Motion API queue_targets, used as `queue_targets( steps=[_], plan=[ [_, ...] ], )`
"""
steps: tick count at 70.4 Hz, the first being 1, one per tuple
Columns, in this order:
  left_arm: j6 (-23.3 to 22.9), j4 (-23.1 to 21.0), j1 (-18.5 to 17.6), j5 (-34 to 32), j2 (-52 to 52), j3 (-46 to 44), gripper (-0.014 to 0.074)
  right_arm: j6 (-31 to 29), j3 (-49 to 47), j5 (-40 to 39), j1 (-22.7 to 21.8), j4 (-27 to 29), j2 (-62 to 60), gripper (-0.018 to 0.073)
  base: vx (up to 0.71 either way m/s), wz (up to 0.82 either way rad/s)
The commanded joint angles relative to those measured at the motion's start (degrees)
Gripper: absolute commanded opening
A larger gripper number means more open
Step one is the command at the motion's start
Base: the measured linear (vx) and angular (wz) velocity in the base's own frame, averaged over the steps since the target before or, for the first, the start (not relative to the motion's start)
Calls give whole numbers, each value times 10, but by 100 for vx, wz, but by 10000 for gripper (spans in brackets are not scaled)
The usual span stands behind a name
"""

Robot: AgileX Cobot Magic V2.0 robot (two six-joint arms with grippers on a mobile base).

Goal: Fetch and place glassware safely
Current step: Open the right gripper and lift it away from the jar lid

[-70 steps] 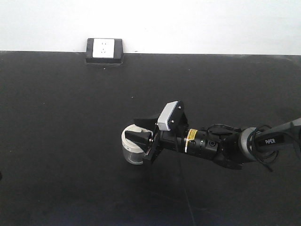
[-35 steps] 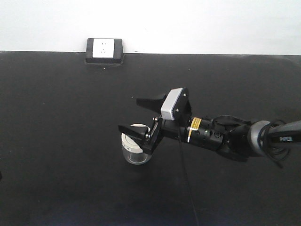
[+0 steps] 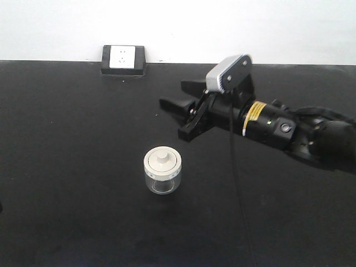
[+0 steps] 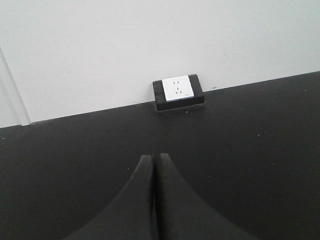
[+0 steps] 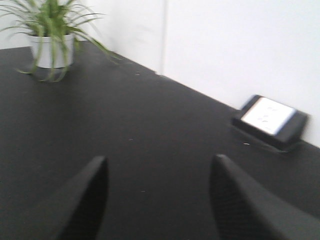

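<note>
The right claw [image 3: 177,105] is hovering wide open and empty, clear of the glassware [image 3: 161,170], which is standing upright near the surface [image 3: 67,167] centre, while the left claw [image 4: 154,200] is sitting closed, holding nothing.

— What does the glassware [image 3: 161,178] look like?
— A small, squat jar of clear glass, capped by a wide cream-white round lid with a knob at its centre.
— How is it sitting?
— Upright, lid on, alone on the black counter [image 3: 67,167], toward the near middle, nothing touching it.
</note>
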Motion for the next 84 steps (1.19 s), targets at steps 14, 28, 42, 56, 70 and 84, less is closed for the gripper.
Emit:
queue_targets(
  steps=[14,28,42,56,70,84],
  plan=[
    [-4,-3,-1,-41,-1,-15,-7,75,-12,165,-2,15,-135,-15,0,0],
    [-4,-3,-1,-41,-1,-15,-7,99,-12,252,-2,15,-201,-8,0,0],
    [-4,-3,-1,-41,-1,-15,-7,102,19,331,-2,15,-276,-8,0,0],
    [-4,-3,-1,-41,-1,-15,-7,102,105,369,-2,19,-368,-6,0,0],
    [-4,-3,-1,-41,-1,-15,-7,102,172,449,-2,19,-478,-5,0,0],
    [-4,-3,-1,-41,-1,-15,-7,102,231,509,-2,15,-612,-5,0,0]
  ],
)
